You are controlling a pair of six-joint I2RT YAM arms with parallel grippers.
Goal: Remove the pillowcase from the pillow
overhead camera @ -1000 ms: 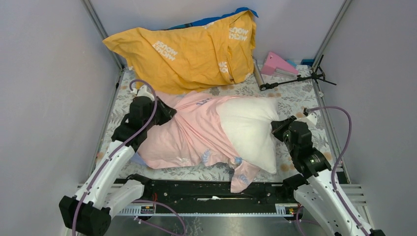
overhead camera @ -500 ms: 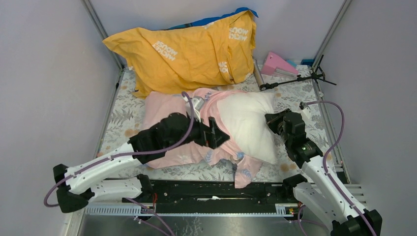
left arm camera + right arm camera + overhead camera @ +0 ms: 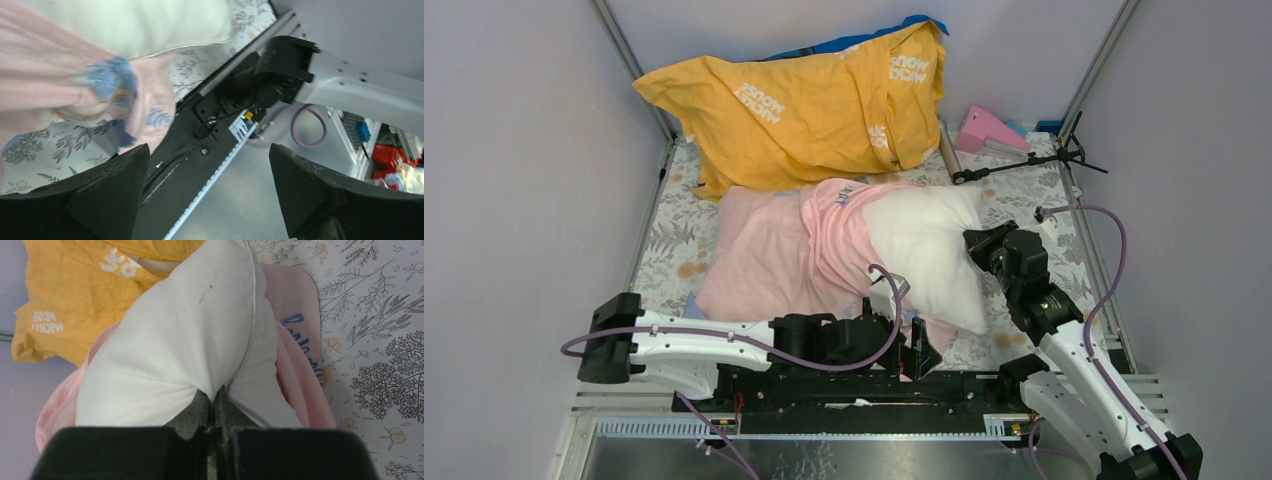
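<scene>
The white pillow [image 3: 924,255] lies mid-table, its right half bare. The pale pink pillowcase [image 3: 774,255] is bunched over its left half, and a blue-printed corner [image 3: 150,107] hangs toward the near rail. My left gripper [image 3: 921,350] hovers well above the near table edge in front of that corner, open with nothing between its fingers [image 3: 208,150]. My right gripper [image 3: 977,245] is shut on a pinch of the pillow's right edge [image 3: 214,392]. In the right wrist view the pillow [image 3: 175,340] bulges upward, with the pillowcase [image 3: 295,355] beside it.
A yellow-orange cover [image 3: 804,100] with white lettering is heaped at the back. A pink object [image 3: 989,128] and a black stand [image 3: 1024,160] lie back right. The black rail [image 3: 824,385] runs along the near edge, and grey walls close in the sides.
My left gripper let go of the pillowcase, opened, and swung from the pillow's left side across to the near edge. The right gripper keeps its pinch on the pillow.
</scene>
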